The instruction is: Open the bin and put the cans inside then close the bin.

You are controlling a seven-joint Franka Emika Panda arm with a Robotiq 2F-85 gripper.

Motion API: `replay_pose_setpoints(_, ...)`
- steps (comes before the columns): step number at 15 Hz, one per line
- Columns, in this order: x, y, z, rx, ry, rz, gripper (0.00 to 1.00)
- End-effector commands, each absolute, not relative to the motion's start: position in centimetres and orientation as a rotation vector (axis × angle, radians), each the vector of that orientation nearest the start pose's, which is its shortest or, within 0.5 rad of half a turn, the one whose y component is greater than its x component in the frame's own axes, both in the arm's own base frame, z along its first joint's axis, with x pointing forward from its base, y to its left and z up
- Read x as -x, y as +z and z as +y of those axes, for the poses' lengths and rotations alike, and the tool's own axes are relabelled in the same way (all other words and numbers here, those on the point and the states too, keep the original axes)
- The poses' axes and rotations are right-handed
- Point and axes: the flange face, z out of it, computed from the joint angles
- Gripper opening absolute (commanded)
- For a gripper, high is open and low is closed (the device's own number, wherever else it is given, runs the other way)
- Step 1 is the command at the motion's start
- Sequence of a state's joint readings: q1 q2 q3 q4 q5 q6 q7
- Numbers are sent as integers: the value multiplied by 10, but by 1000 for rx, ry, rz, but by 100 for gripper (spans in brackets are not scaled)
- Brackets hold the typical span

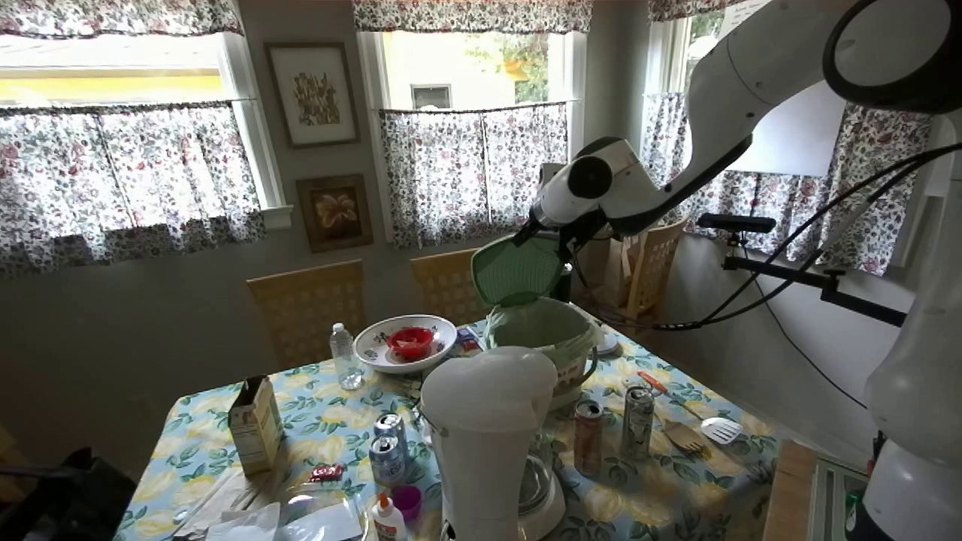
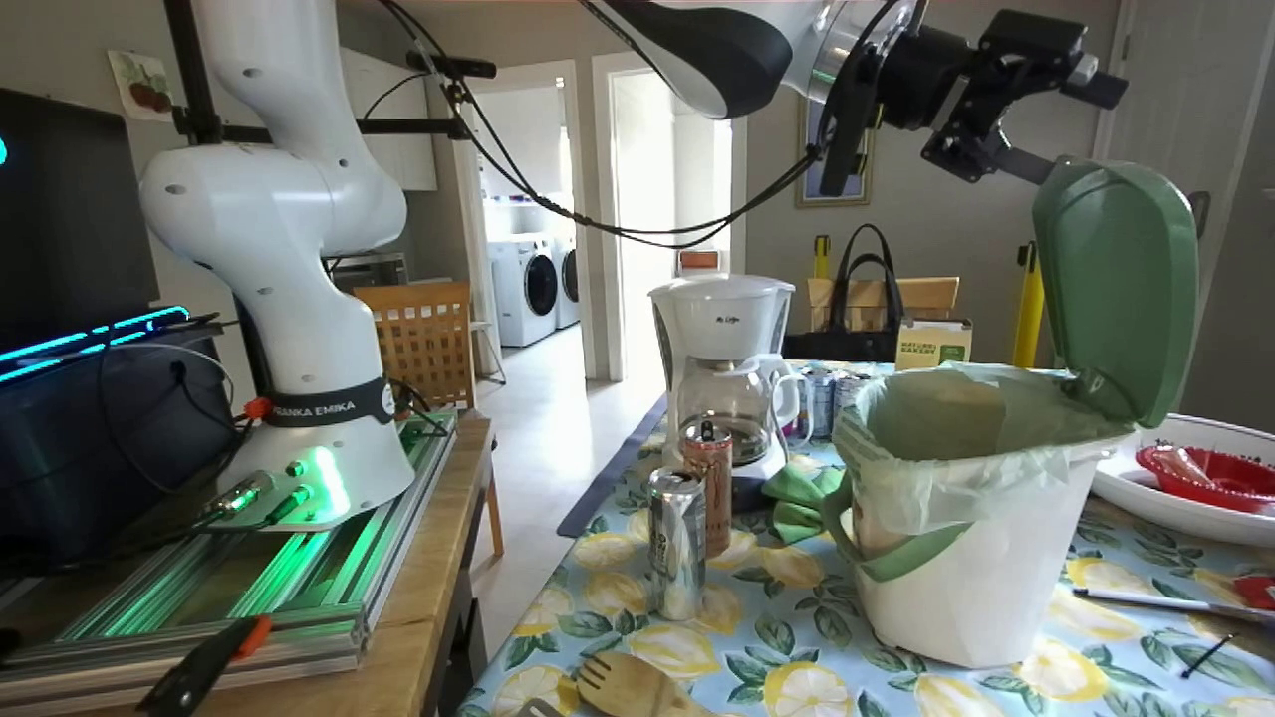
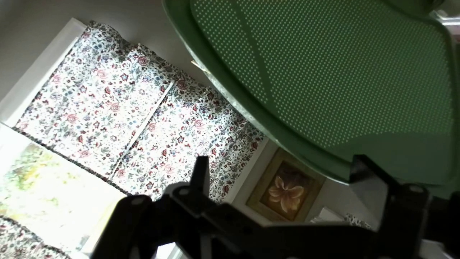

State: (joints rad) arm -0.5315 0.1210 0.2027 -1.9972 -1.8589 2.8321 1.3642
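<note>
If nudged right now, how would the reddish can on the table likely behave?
The reddish can stands tall and narrow, so a sideways push would probably tip it. Its rounded side could let it roll. Its top looks opened, so it may be light.

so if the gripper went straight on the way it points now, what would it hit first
Probably the raised green bin lid: in an exterior view, the lower jaw of the open gripper appears right at its top edge. Whether they touch is unclear.
</note>
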Motion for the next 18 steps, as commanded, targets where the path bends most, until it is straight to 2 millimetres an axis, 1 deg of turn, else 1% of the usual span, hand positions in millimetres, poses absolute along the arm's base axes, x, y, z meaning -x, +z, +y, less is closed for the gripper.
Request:
replay_pose_setpoints(1, -565, 440, -139, -2245, 1135, -33, 100)
replay_pose_setpoints(5, -552, 442, -131, -2297, 1126, -97, 100)
replay_pose_setpoints(12, -532, 443, -120, -2412, 1063, -208, 100)
replay_pose_setpoints(14, -524, 436, -116, -2492, 1019, -240, 100)
replay_pose_setpoints(18, -505, 412, -103, -2641, 892, -239, 100)
